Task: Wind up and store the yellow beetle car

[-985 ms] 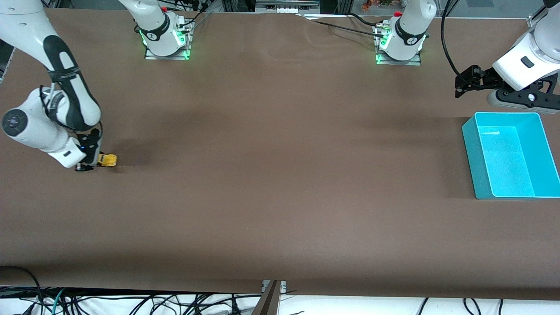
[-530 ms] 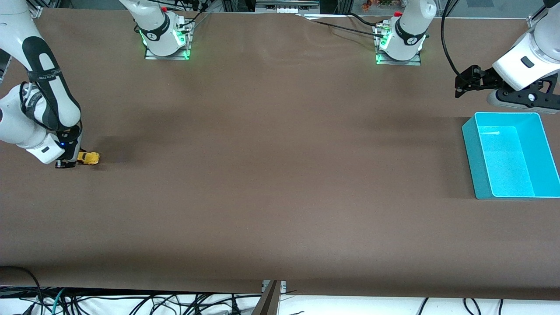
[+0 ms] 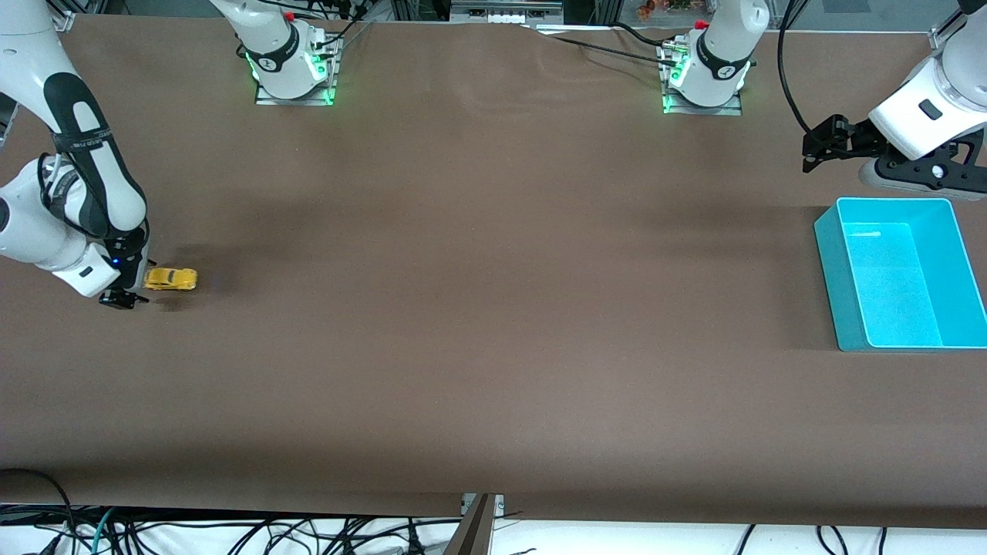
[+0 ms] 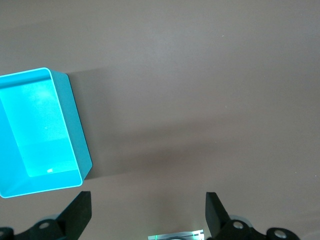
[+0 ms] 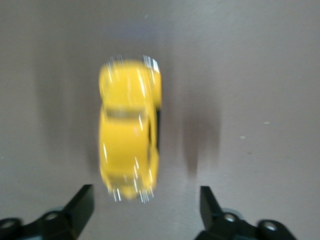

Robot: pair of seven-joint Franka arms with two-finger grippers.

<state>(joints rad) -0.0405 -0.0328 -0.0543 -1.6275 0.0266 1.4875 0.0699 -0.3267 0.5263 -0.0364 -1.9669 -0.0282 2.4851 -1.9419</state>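
Note:
The yellow beetle car (image 3: 171, 279) stands on the brown table near the right arm's end. It is blurred in the right wrist view (image 5: 130, 150). My right gripper (image 3: 123, 297) is low over the table just beside the car, on the side toward the right arm's end. It is open and empty (image 5: 146, 206), and the car lies just outside its fingertips. My left gripper (image 3: 807, 156) waits open and empty (image 4: 148, 212) above the table beside the teal bin (image 3: 894, 201). The bin (image 4: 77, 135) is empty.
Both arm bases (image 3: 291, 73) (image 3: 703, 81) stand along the table's edge farthest from the front camera. The bin sits at the left arm's end. Cables hang below the table's near edge.
The right gripper first dragged the car toward the right arm's end. Now the car is free of the fingers and sits a little toward the left arm's end of them.

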